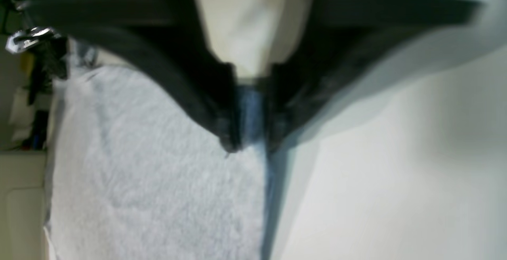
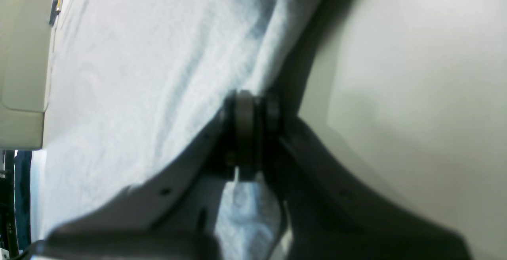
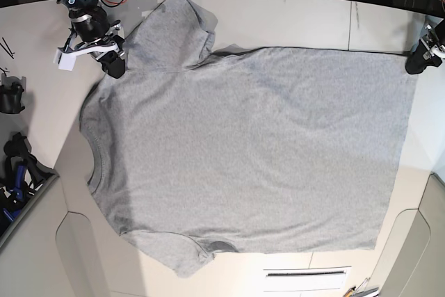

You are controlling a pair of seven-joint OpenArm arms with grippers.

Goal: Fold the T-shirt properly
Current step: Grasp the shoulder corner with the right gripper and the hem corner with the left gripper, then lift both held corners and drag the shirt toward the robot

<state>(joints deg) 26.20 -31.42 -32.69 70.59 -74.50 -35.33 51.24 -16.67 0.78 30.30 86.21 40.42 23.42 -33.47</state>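
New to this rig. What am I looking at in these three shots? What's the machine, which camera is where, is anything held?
It is a robot with two arms at a pale table. The overhead view shows a grey T-shirt spread flat, plain side up, collar to the picture's left. The other two pictures come from cameras on the wrists. The right gripper pinches the shirt near a shoulder; its closeup shows cloth between closed jaws. The left gripper pinches a hem corner, seen again in its own blurry view.
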